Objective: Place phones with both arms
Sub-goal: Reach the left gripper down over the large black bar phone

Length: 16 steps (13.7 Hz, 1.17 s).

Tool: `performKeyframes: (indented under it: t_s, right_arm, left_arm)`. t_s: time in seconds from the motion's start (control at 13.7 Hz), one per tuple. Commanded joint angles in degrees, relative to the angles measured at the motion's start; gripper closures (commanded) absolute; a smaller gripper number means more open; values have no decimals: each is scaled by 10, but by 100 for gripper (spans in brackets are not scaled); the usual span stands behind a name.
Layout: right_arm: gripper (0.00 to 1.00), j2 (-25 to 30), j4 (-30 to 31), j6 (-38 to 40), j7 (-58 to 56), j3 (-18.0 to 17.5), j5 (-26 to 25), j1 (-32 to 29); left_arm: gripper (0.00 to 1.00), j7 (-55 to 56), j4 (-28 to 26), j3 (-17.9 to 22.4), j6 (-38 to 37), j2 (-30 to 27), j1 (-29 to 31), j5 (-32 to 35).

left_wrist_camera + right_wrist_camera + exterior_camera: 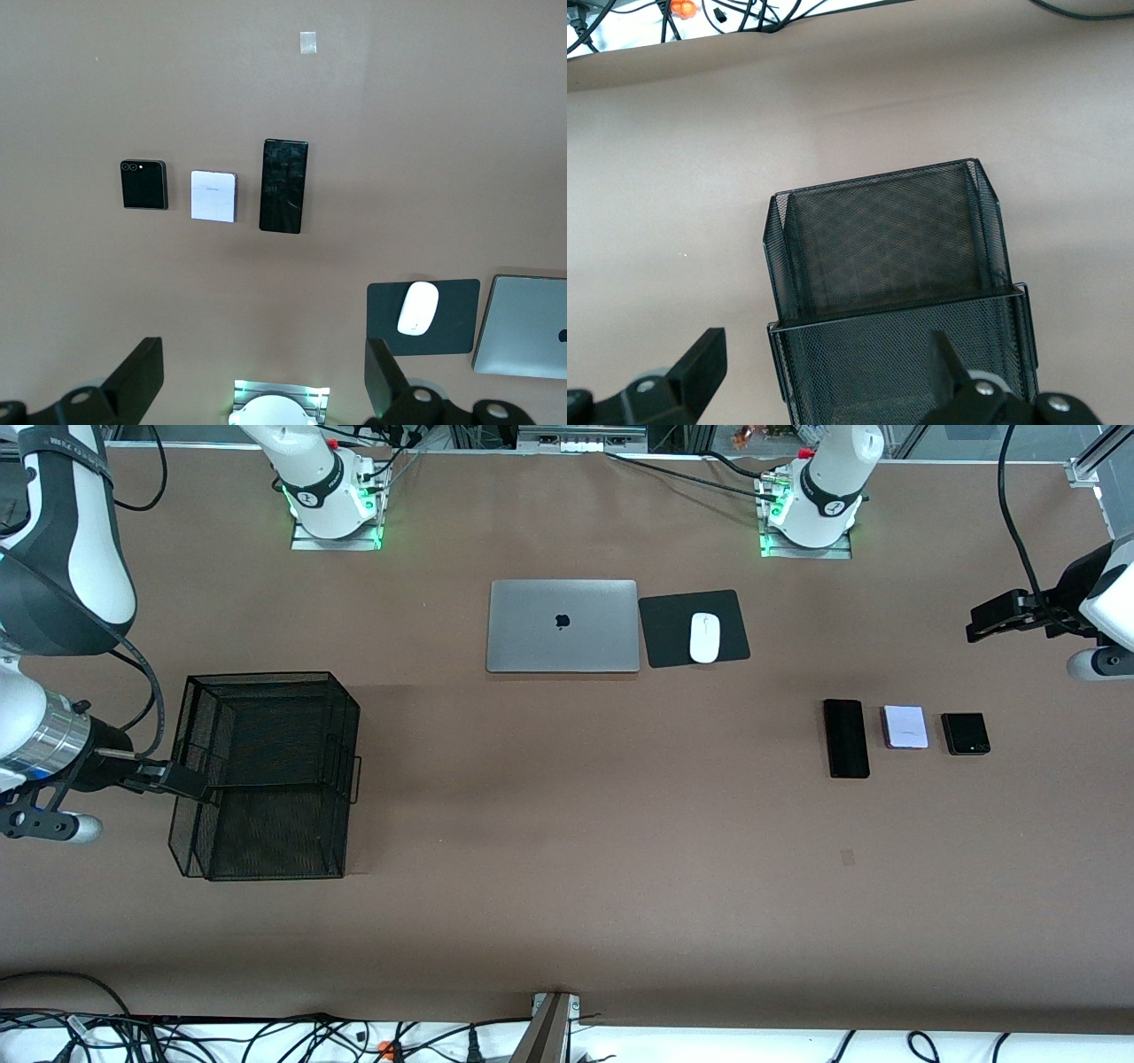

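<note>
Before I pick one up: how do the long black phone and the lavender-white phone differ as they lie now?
The long black phone is long and narrow; the lavender-white phone is short and squarish. The first is glossy black, the second pale. The long black phone's lower end lies nearer the front camera, and it sits on the side toward the right arm's end. Both lie flat, apart, untouched, in one row with the squarish black phone.

Long black phone (pixel 846 738), lavender phone (pixel 904 727), square black phone (pixel 965 733) lie flat, side by side.
</note>
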<state>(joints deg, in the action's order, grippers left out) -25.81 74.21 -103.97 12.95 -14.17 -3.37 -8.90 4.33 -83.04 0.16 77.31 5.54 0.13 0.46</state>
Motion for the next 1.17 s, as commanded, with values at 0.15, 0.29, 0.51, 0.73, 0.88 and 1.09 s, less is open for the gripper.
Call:
performKeyframes:
  t_s: [0.15,0.29,0.51,0.73,0.88,1.09]
  right_arm:
    - [0,8,4,5,-8,-1,-3,-3]
    - [0,8,4,4,-8,-1,-3,-3]
    - [0,8,3,4,-9,-1,-3,-3]
    - [0,8,3,4,-9,-1,-3,-3]
    - [0,8,3,4,-9,-1,-3,-2]
    - [0,8,3,4,-9,-1,-2,-2]
  left_arm:
    - [0,0,-5,0,-7,-11,3,-5]
    - [0,0,-7,0,-7,-11,3,-5]
    - [0,9,-12,-2,-8,-4,-1,-5]
    - [0,15,-12,-2,-24,17,-6,-5]
    - [0,7,-16,-2,-22,25,-5,-2]
    - [0,-24,-55,-2,12,34,-2,24]
